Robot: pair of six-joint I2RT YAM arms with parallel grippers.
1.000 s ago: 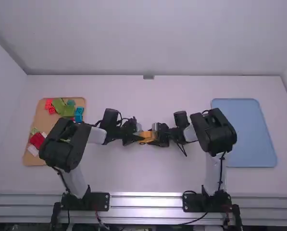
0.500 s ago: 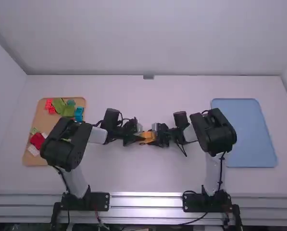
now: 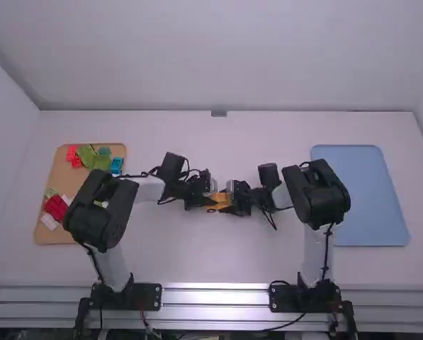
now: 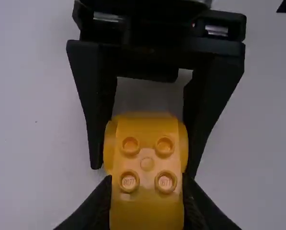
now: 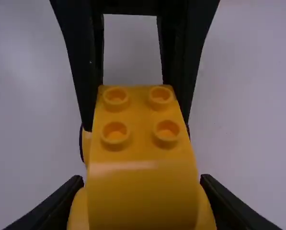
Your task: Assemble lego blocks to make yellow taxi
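Near the table's middle, my left gripper and my right gripper face each other from opposite ends of a yellow block piece. The left wrist view has my left gripper shut on the near end of the yellow piece, which carries four round studs and rounded sides; the right gripper's fingers flank its far end. From the right wrist, my right gripper is shut on the wide, smooth end of the yellow piece, with the left gripper's fingers beside its studded part. Its underside is hidden.
A tan tray at the left holds red, green, blue and white blocks, partly behind the left arm. A blue tray lies at the right, beyond the right arm's elbow. The white table extends around both grippers.
The left arm's wrist has shifted a little to the right and away from the camera, its forearm following. The right arm has barely moved, and the yellow piece stays between the two grippers.
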